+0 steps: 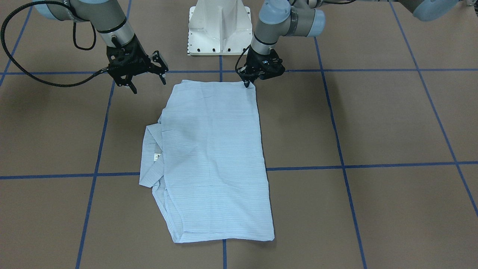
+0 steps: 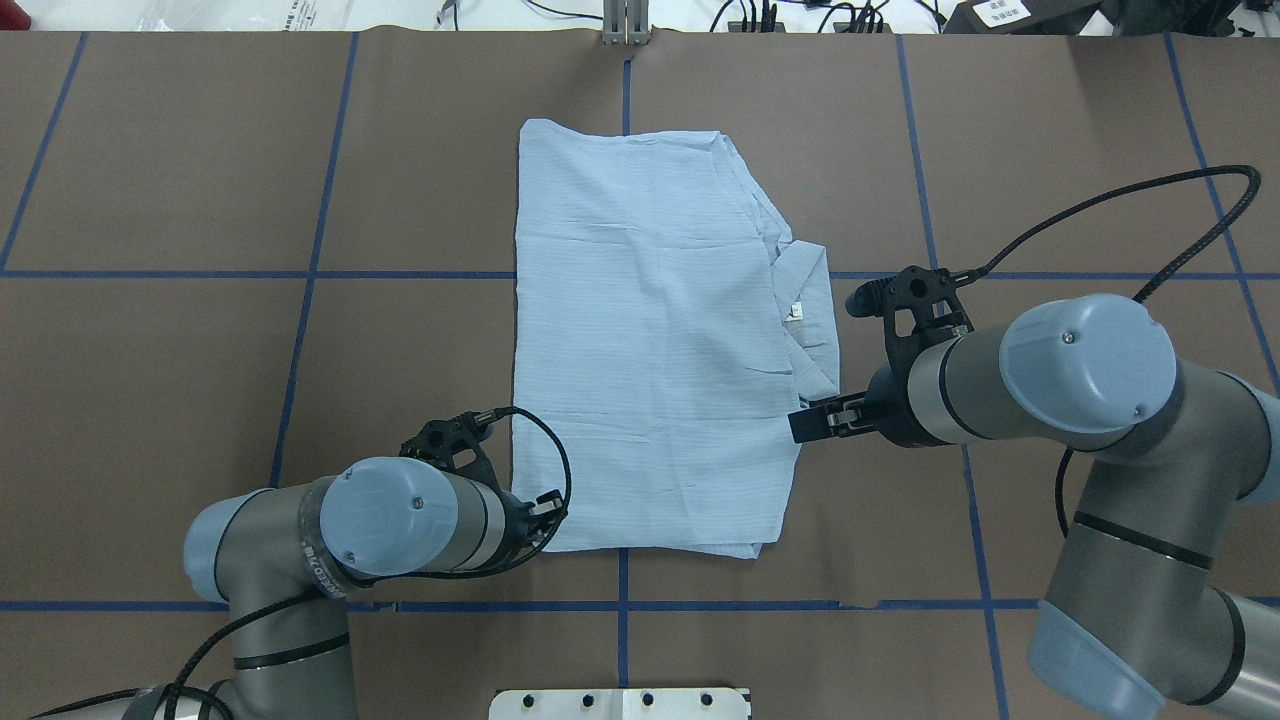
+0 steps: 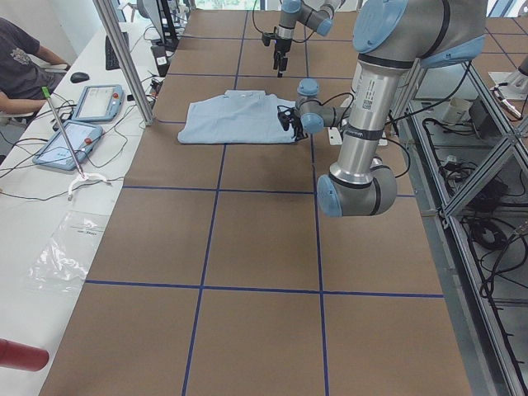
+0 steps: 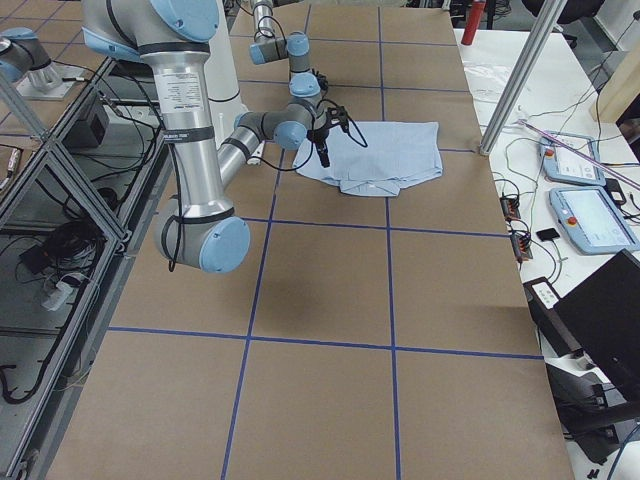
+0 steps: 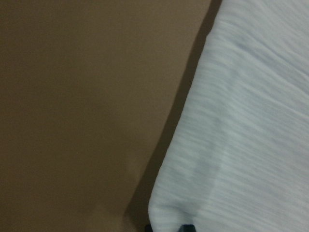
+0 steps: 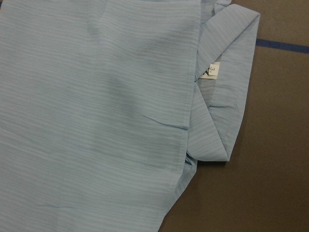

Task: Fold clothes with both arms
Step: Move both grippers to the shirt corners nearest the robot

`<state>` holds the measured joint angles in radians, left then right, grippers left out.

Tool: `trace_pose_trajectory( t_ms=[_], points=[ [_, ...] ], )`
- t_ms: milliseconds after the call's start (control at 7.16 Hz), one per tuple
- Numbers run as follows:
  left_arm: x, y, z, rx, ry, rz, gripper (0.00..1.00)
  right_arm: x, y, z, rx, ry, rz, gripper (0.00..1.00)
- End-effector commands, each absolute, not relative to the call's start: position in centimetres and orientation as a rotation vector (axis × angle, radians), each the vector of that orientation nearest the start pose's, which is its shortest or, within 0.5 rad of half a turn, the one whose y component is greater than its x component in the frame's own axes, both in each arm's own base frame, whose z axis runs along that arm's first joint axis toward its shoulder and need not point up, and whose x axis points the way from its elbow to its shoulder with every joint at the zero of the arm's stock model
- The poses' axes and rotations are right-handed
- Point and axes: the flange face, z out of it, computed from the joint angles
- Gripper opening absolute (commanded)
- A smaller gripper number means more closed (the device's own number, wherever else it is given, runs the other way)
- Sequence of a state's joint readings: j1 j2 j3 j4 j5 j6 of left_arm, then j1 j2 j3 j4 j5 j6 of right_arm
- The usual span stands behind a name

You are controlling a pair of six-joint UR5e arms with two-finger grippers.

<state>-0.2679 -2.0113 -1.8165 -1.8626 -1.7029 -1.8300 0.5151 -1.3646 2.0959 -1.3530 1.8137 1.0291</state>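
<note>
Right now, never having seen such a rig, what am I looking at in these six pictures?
Two jointed robot arms stand at a brown table taped into blue squares. Four fixed cameras watch: one facing the robot, one above its shoulders, one at each table end. Two more ride on the wrists. A light-blue striped shirt lies partly folded, collar and neck tag poking out. The left hand seems to pinch a shirt corner nearest the robot; the right hand hangs open, empty, beside it.
</note>
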Motion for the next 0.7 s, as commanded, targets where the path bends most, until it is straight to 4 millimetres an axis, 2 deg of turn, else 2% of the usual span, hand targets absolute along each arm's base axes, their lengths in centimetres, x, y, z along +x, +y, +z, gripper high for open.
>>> trace_pose_trajectory(
  t_ms=[0, 279, 559],
  points=[
    [55.8, -29.2, 25.9, -0.107, 1.01, -0.437, 0.0, -39.5, -34.9, 29.3, 0.277, -0.928, -0.129, 1.0],
    [54.2, -29.5, 24.3, -0.102, 1.05, -0.439, 0.0, -40.0, -34.3, 29.5, 0.24, -0.933, -0.089, 1.0],
    [54.2, -29.6, 24.2, -0.101, 1.052, -0.441, 0.0, -44.0, -29.8, 29.6, 0.108, -0.942, 0.064, 1.0]
  ],
)
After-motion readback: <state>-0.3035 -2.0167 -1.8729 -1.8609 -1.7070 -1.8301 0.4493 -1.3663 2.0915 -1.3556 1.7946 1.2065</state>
